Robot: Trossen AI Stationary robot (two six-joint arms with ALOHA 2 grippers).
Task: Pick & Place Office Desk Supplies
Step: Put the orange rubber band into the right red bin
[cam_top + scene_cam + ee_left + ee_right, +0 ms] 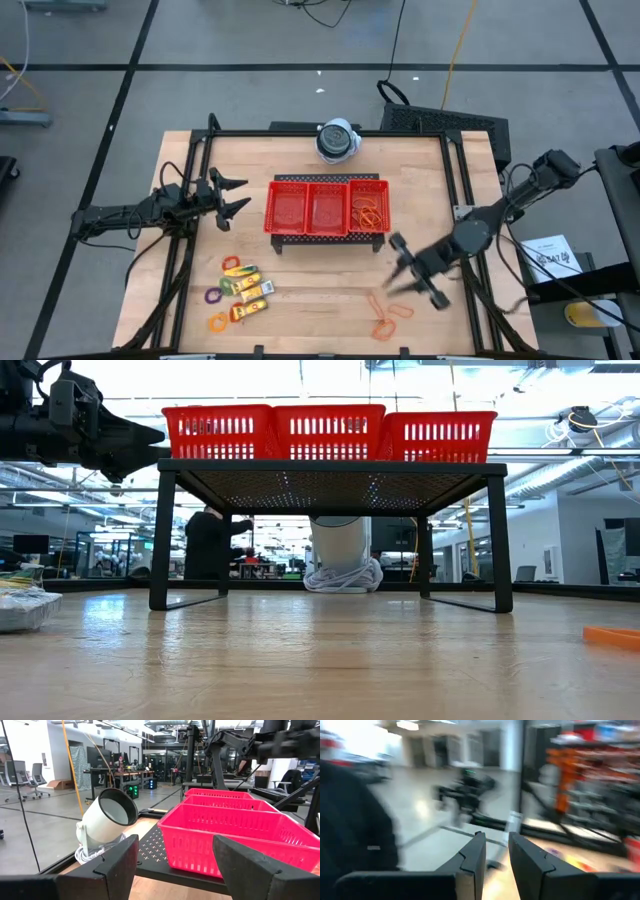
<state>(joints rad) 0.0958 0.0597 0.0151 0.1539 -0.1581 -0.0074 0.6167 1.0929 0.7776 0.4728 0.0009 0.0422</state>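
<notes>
Orange rubber-band loops (pixel 390 315) lie flat on the table near its near edge, and more sit in the red tray's right compartment (pixel 368 215). Yellow packets (pixel 250 290) and small coloured rings (pixel 215 297) lie at the near left. My right gripper (pixel 392 270) hovers well above the loose bands, blurred; in the right wrist view its fingers (pixel 496 837) stand a narrow gap apart with nothing between them. My left gripper (pixel 238 196) waits left of the tray, wide open (pixel 175 840).
The red three-compartment mesh tray (pixel 325 205) stands on a black raised rack (pixel 330 470) at the table's middle. A round white device (pixel 337 140) sits at the far edge behind it. Black frame rails (pixel 180 260) run along both sides of the table.
</notes>
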